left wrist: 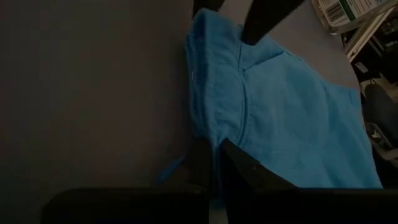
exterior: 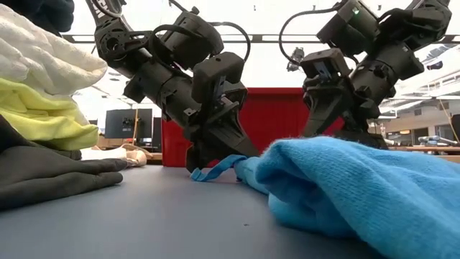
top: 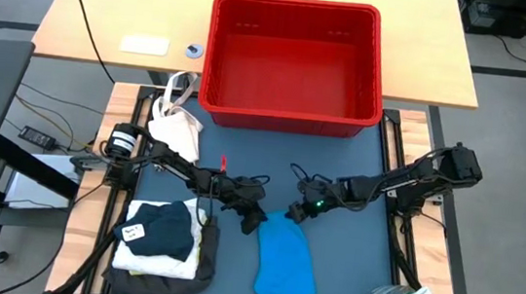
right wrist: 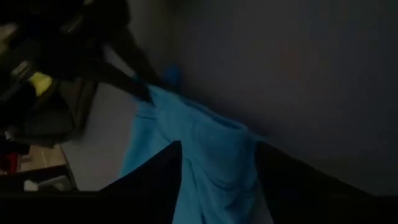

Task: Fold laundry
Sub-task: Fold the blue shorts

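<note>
You are at the start of folding the blue piece, which lies on the surface's near middle, just right of the stack of folded laundry where a dark navy garment sits on top. Your left tool is down at the piece's far left corner, its fingers pinched together on the cloth edge there, as the low view and left wrist view show. Your right tool hovers over the far right corner with its fingers apart, straddling the cloth but not yet clamped on it.

The piece's long axis runs from the far edge, under both tools, toward the near edge of the surface, leaning a little to the right as it nears you. The far end is the narrower and is bunched.

Next, I'd judge you need to close the right tool on its corner, then lift both corners together and carry them toward the near hem, keeping the edge taut
</note>
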